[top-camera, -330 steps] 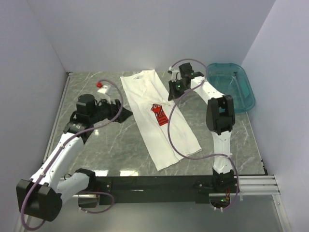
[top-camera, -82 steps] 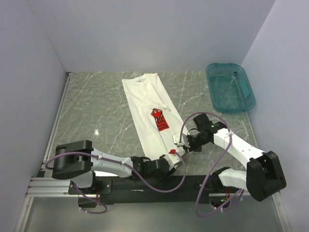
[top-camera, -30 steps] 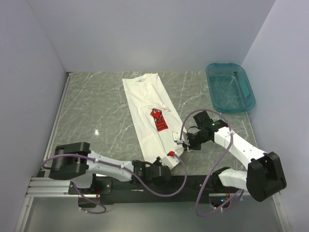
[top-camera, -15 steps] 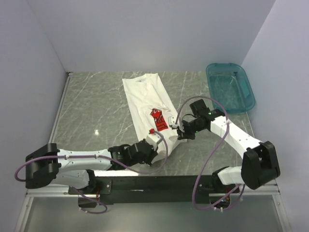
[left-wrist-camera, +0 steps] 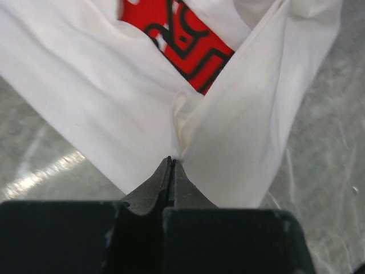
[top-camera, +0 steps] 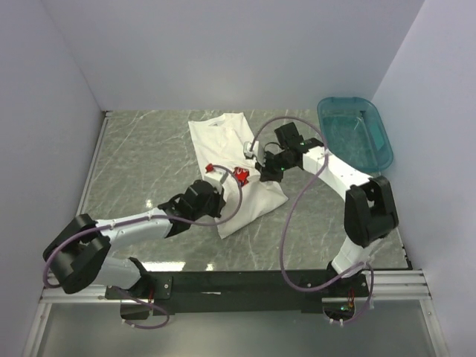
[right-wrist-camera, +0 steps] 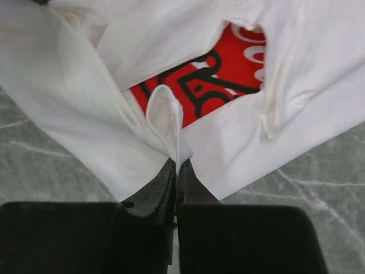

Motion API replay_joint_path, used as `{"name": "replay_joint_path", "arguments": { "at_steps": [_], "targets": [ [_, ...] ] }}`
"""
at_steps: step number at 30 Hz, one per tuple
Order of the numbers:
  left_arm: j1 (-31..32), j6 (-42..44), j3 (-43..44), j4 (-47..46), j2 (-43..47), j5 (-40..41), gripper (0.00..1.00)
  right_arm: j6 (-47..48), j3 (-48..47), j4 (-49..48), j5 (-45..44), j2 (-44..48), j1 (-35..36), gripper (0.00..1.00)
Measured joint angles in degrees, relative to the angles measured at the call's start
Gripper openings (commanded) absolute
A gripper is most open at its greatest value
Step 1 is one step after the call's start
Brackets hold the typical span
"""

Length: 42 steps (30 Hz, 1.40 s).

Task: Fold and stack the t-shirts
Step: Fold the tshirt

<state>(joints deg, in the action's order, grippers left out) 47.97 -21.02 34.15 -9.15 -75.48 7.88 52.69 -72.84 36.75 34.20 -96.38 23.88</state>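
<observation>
1. Top external view: the white t-shirt (top-camera: 223, 137) lies in the middle of the table (top-camera: 141, 156), its near end held up by both grippers and being folded over.
2. Left gripper (left-wrist-camera: 171, 163) is closed, pinching a shirt fold.
3. Right gripper (right-wrist-camera: 175, 165) clamps another fold.

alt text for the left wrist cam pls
The left gripper, jaws shut, pinches a fold of a white t-shirt just in front of the camera. The shirt's red print shows at the top of the view, with the grey marbled table on either side.
</observation>
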Motion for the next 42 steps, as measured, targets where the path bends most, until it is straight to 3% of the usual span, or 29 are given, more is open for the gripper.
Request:
{"name": "replay_joint_path", "arguments": {
  "at_steps": [12, 21, 42],
  "targets": [
    [-15.8, 4.9, 12.9, -3.0, -11.9, -5.2, 0.0, -7.1, -16.5, -3.2, -6.3, -15.5, 0.0, 0.0],
    [-19.8, 8.4, 18.6, -3.2, -18.9, -7.6, 0.0, -12.3, -24.4, -6.4, -9.7, -22.6, 0.0, 0.0],
    [-22.7, 11.0, 23.6, -3.4, -23.6, -11.1, 0.01, -17.1, -25.9, -10.3, -15.8, -25.2, 0.0, 0.0]
  ]
}}
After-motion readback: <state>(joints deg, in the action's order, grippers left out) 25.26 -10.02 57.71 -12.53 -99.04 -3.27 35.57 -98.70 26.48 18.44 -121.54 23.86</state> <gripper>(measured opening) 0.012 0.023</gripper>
